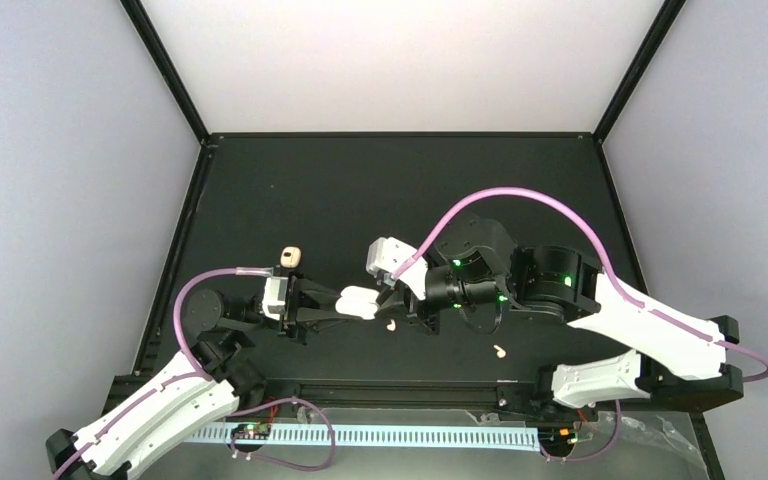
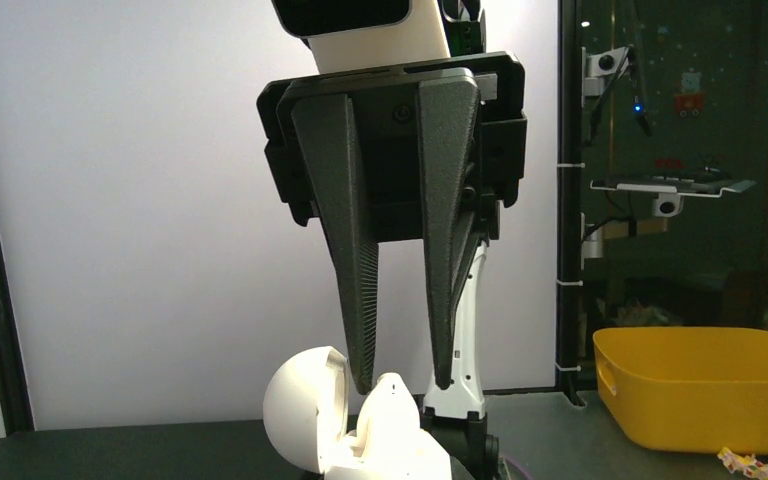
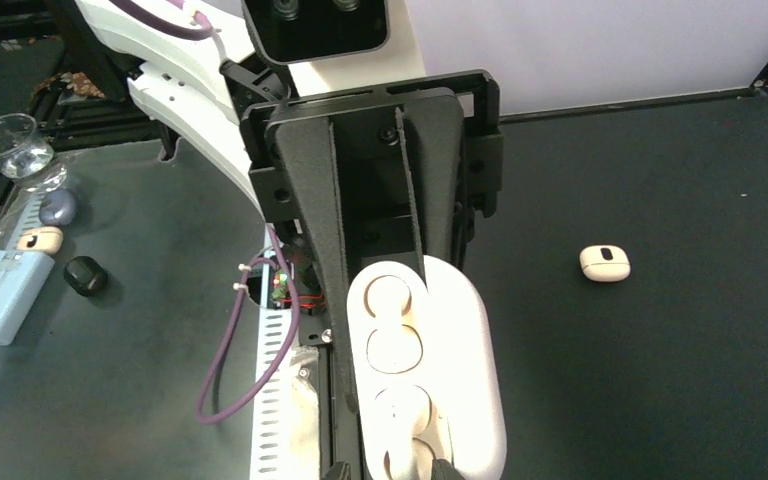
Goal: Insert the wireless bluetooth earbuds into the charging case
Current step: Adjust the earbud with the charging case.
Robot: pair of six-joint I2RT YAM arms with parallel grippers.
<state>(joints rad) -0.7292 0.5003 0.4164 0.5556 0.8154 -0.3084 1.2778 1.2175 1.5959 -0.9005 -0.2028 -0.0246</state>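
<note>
Firmly the right gripper (image 2: pixel 403 383) clamps the open charging case (image 2: pixel 390 445); the left gripper (image 3: pixel 380 250), tips apart, is open.

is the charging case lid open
Yes, the charging case shows its lid hinged back from the base in the left wrist view.

A small peach-tan lump (image 1: pixel 291 257) with a dark spot lies on the black table (image 1: pixel 400 190). A yellow tub (image 2: pixel 705 390) stands beyond it.

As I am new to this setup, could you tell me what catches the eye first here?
The open white charging case stands out, gripped mid-table by the right gripper, the left gripper close beside it. Just nearer the bases, two earbuds lie loose on the black table.
</note>
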